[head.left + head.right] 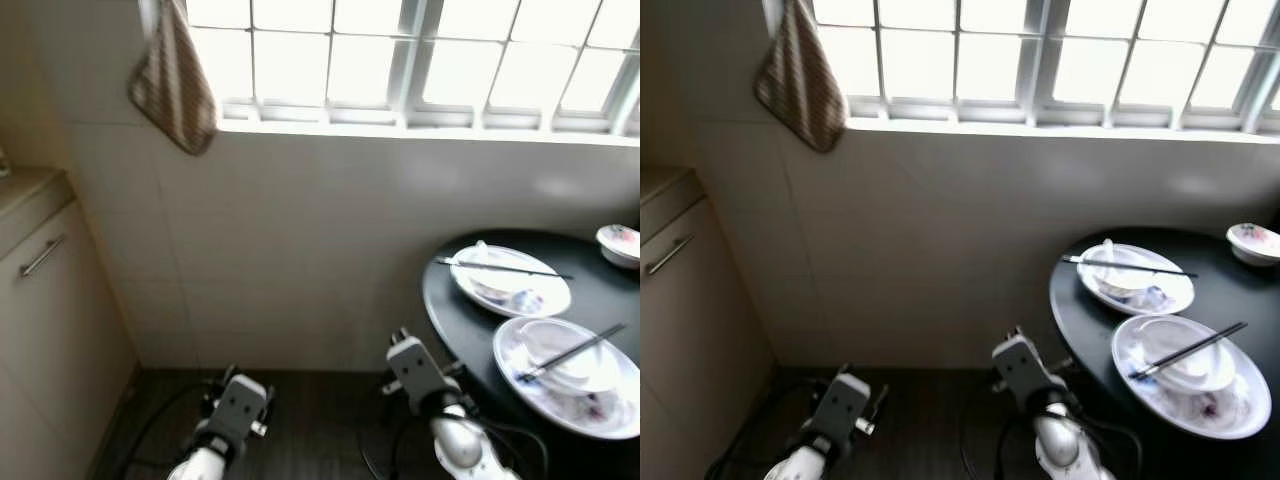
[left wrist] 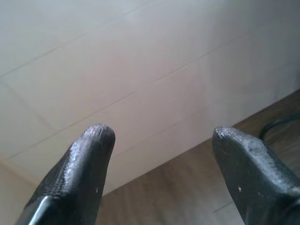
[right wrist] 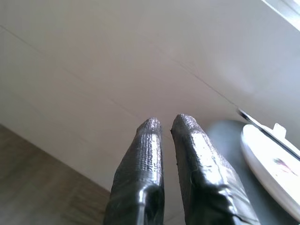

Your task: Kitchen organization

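With the left gripper (image 2: 159, 140) spread empty and the right gripper's (image 3: 166, 129) fingers nearly touching, the plates (image 1: 568, 375) on the table (image 1: 455, 305) lay beside them; chopsticks (image 1: 572, 351) might slide off if nudged.

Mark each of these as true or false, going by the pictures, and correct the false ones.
1. The round black table stands on the robot's right. True.
2. Chopsticks lie across the far plate. True.
3. The near plate carries no chopsticks. False: a pair lies across the bowl on it.
4. The left gripper has its fingers pressed together. False: they stand wide apart, with nothing between them.
5. The right gripper holds a plate. False: its fingers are nearly together and hold nothing.
6. A striped cloth hangs by the window. True.
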`<state>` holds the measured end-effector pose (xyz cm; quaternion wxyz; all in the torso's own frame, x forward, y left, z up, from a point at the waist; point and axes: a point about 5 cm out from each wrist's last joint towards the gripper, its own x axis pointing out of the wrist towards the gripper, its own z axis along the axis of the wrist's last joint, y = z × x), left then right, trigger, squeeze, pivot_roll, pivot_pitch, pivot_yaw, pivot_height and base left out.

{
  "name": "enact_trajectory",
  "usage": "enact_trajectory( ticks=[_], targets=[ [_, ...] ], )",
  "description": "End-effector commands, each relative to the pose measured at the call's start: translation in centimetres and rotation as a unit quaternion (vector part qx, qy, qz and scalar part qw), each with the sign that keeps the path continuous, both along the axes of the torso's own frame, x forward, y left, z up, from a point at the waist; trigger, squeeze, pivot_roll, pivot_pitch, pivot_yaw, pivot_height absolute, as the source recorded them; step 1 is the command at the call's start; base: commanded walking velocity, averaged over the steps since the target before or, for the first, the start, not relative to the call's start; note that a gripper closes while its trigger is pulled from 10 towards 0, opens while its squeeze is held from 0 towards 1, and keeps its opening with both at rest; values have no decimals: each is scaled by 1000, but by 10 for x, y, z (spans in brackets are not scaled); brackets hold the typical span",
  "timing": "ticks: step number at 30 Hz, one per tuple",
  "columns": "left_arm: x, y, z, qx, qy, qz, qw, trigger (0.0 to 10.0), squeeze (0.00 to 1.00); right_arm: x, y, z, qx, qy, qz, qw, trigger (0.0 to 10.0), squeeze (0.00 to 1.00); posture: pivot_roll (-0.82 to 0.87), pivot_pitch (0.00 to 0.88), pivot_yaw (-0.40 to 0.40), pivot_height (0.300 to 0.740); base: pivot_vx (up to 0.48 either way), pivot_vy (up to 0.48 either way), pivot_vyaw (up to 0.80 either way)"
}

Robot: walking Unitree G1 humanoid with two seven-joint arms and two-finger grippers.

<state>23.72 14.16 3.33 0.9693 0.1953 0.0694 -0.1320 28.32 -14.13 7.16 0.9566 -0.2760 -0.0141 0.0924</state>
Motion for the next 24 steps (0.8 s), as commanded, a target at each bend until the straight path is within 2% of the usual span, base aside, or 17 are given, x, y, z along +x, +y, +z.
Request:
enact_trajectory(
  ticks=[1,7,11,18,22,24],
  targets=[
    [-1,-5,-1,-6,5,-7,1000,10000,0,2,-5,0,-13,0,-8,1000,10000,0,12,0,-36,740,0,0,0],
    [0,-5,-2,-12,11,0,1000,10000,0,6,-8,-1,-41,-2,-23,999,10000,0,17,0,-39,740,0,0,0],
    [2,-3,-4,-31,23,11,999,10000,0,8,-4,5,-99,-37,-10,994,10000,0,14,0,-41,740,0,416,0],
    [3,-3,-2,-36,12,11,999,10000,0,9,-2,7,-119,-53,-9,991,10000,0,13,0,-41,740,0,480,0],
    [3,-4,-3,-27,12,6,1000,10000,0,12,-8,8,-117,-52,-34,991,10000,0,15,0,-44,740,0,0,0],
    [4,-4,-3,-29,14,6,999,10000,0,15,-22,5,-126,-35,-82,988,10000,0,16,0,-43,740,0,0,-319]
  ],
)
